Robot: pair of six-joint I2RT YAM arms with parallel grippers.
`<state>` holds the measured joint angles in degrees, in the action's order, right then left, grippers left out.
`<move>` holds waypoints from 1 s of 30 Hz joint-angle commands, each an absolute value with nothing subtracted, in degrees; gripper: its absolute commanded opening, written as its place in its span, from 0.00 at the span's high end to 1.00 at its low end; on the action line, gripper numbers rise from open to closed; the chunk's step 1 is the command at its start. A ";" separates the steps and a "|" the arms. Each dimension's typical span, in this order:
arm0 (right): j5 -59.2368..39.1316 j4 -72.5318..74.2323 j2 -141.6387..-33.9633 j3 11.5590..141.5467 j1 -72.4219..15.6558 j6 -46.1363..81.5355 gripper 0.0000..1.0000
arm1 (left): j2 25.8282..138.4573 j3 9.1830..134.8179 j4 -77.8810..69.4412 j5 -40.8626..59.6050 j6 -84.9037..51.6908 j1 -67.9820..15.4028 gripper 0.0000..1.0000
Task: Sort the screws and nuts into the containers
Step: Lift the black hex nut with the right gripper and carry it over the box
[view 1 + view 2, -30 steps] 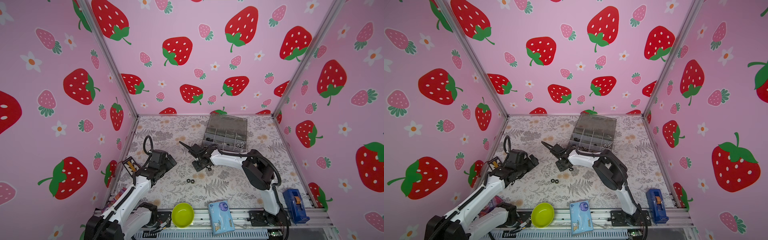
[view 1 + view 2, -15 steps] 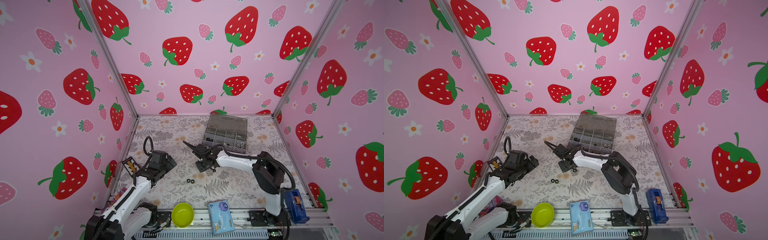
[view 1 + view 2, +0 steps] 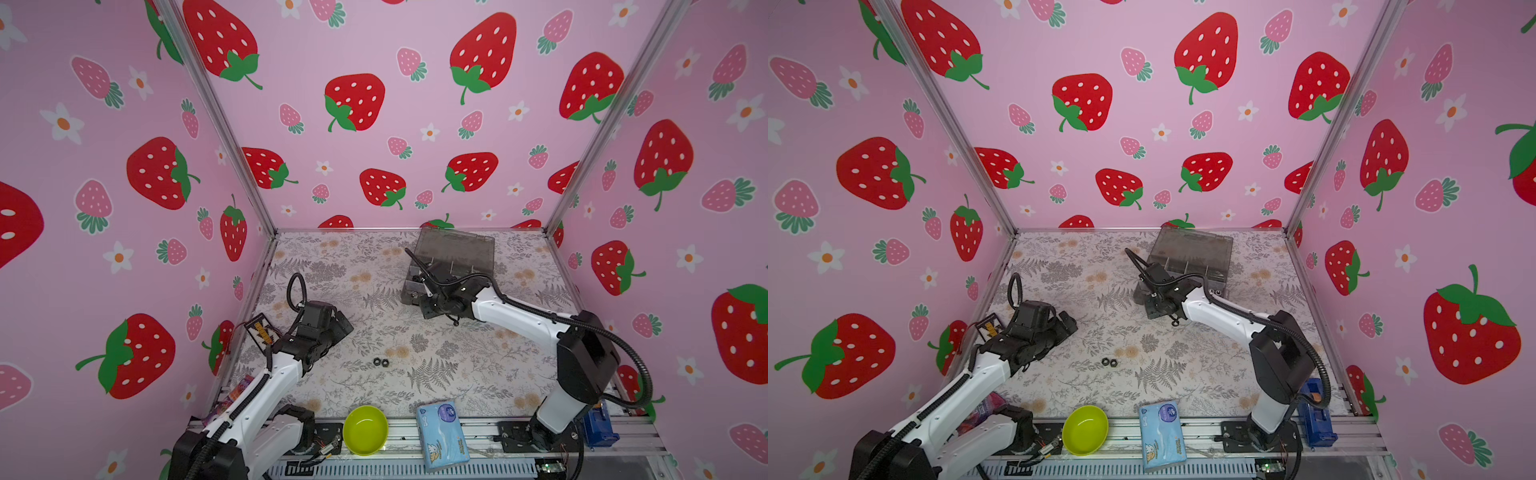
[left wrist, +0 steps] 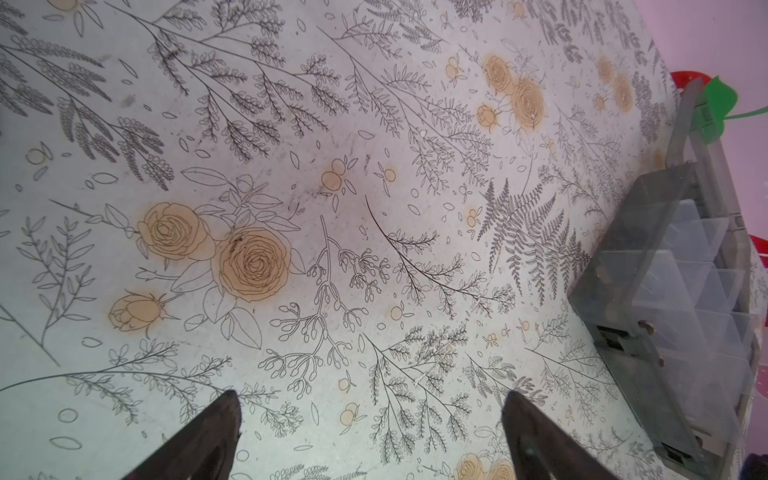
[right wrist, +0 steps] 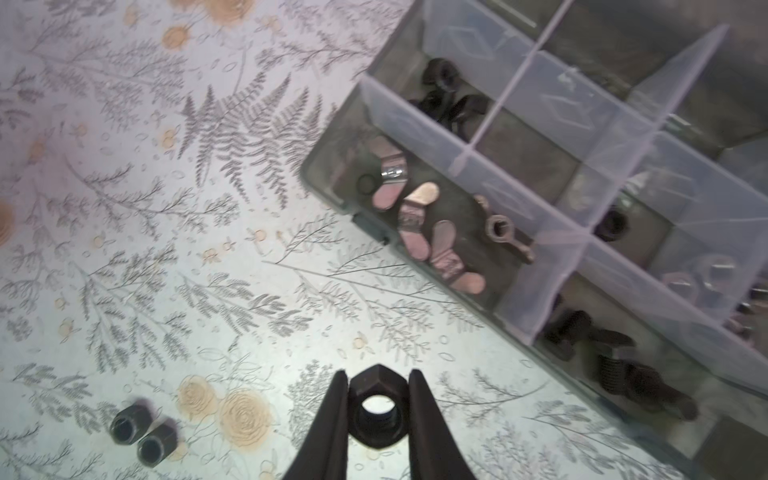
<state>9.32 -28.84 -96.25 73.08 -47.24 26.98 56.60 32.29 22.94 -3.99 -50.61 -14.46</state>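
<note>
Between the tips of the right gripper (image 5: 377, 374) sits a black hex nut (image 5: 397, 419), pinched across its flats with its hole facing the wrist camera. The jaws stand narrow, closed on it. Gripper and nut hang over the flower-printed table (image 5: 166, 249), just beside the near left corner of the smoky-grey translucent plastic organizer box (image 5: 415, 120) and not over any compartment. In both top views that box (image 3: 457, 249) (image 3: 1192, 253) lies at the far side of the table, right of the middle, with its lid raised toward the back wall. The right arm's wrist covers part of its near side.

Inside the box, the corner compartment closest to the held nut holds silver wing nuts (image 5: 411, 220) and a small eye bolt (image 5: 509, 239). The next compartment farther along the left wall holds several black nuts (image 5: 451, 99). The one to the right along the near wall holds short black screws (image 5: 623, 365).

Two loose black hex nuts (image 3: 381, 362) (image 3: 1109, 362) lie side by side in the middle of the table, nearer than the box and well apart from it.

At the left, the left gripper (image 4: 370, 399) hangs over bare table with its jaws wide, holding nothing. Along the near rail sit a lime-green round bowl (image 3: 365, 430), a blue tissue pack (image 3: 442, 432) and a blue tape dispenser (image 3: 598, 426).
</note>
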 commanded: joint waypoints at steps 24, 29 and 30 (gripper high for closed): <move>10.85 -26.81 -106.55 79.99 -29.43 19.79 0.99 | 56.73 32.41 22.68 -4.04 -50.50 -14.21 0.01; 9.54 -26.81 -109.88 81.68 -29.36 19.08 0.90 | 56.79 32.43 22.71 -4.04 -50.29 -14.22 0.01; 9.13 -26.83 -110.38 81.91 -29.36 19.07 0.87 | 56.73 32.43 22.75 -4.13 -50.36 -14.21 0.01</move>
<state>10.41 -26.76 -108.95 80.23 -29.61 20.25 56.71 32.29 22.90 -3.84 -50.59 -14.46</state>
